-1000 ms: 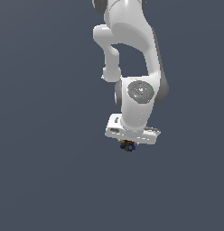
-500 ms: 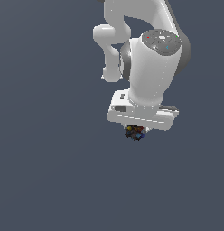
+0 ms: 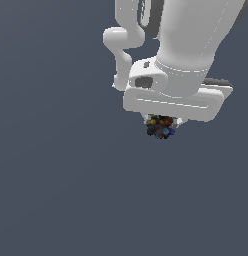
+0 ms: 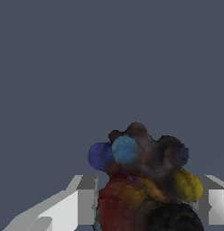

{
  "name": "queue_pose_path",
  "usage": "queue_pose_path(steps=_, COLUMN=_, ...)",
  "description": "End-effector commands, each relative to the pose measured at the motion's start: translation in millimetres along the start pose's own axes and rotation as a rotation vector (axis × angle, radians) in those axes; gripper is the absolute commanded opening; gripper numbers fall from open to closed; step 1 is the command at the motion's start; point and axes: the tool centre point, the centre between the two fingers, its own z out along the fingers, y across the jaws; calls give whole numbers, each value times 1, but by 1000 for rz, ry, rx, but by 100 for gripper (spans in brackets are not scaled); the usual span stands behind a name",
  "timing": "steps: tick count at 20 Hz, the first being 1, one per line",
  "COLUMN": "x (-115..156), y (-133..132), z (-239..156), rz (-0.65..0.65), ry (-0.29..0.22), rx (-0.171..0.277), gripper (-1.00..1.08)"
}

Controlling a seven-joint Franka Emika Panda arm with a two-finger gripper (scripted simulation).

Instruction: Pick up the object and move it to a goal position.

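Peeking out from under our white gripper (image 3: 163, 125), the object (image 3: 160, 127) is a small bumpy dark clump with yellow, red, orange and blue spots. In the exterior view it sits a little right of the middle of the picture, just below the wide white hand. In the wrist view the object (image 4: 143, 185) fills the space between our two fingers (image 4: 84, 200), which press on it from both sides, so our claw is squeezing it. Our big white arm (image 3: 188, 45) fills the upper right of the exterior view. All around is plain dark grey-blue.
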Motion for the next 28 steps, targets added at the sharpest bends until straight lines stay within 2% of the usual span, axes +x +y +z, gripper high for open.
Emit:
queue_pose_path(steps=1, x=1, y=-3, z=-23, rz=0, ry=0, rx=0, gripper=-100)
queue_pose_path(steps=13, x=6, y=-12, z=-88, rz=0, ry=-2, rx=0, gripper=-100)
queue_pose_path(steps=28, x=8, y=-15, z=-106, rz=0, ry=-2, rx=0, gripper=-100)
